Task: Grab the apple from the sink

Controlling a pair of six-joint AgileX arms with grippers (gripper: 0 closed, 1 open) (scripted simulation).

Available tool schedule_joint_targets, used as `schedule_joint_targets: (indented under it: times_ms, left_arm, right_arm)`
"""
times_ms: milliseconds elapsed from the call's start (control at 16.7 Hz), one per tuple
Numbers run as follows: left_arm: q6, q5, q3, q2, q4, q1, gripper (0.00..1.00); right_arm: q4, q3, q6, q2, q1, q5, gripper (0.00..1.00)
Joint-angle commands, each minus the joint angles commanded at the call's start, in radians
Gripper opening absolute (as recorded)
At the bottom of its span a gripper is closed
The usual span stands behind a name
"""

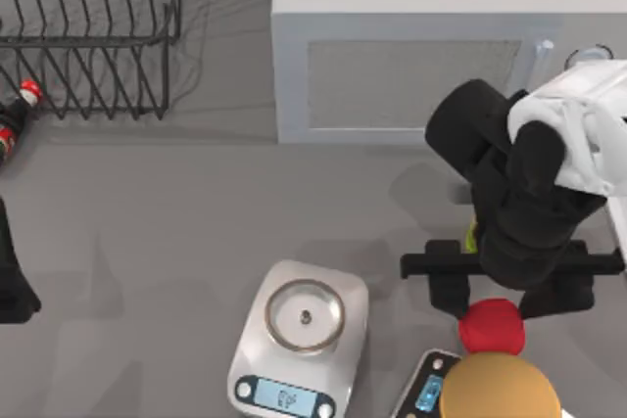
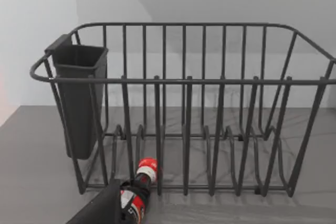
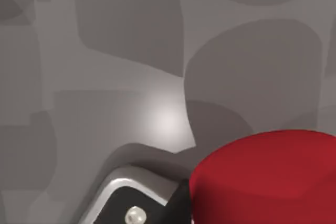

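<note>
A big grey box (image 1: 411, 46) is seen at the back, a wire rack (image 1: 93, 31) at back left. The right gripper (image 1: 509, 302) is drawn in around the apple (image 1: 492, 326), which sits beside a tan disc (image 1: 500, 387). The left arm (image 1: 12, 276) is parked at the left edge.

The right arm (image 1: 519, 173) reaches in from the table's right side, its black links folded above the near right part of the table. The right gripper (image 1: 493, 301) points downward, with its black crossbar level across the top view. One dark finger (image 1: 449, 293) stands at the left of the gripper's midline and another at the right, drawn in around the apple. The left arm (image 1: 12, 281) is parked at the table's left edge.
</note>
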Motion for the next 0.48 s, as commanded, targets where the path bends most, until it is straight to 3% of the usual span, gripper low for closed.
schedule_joint_targets:
  times_ms: [180, 480]
  left_arm:
    - [0.000, 0.000, 0.000, 0.000, 0.000, 0.000, 1.00]
    - [0.000, 0.000, 0.000, 0.000, 0.000, 0.000, 1.00]
  right_arm:
    - [0.000, 0.000, 0.000, 0.000, 0.000, 0.000, 0.98]
    - [0.000, 0.000, 0.000, 0.000, 0.000, 0.000, 1.00]
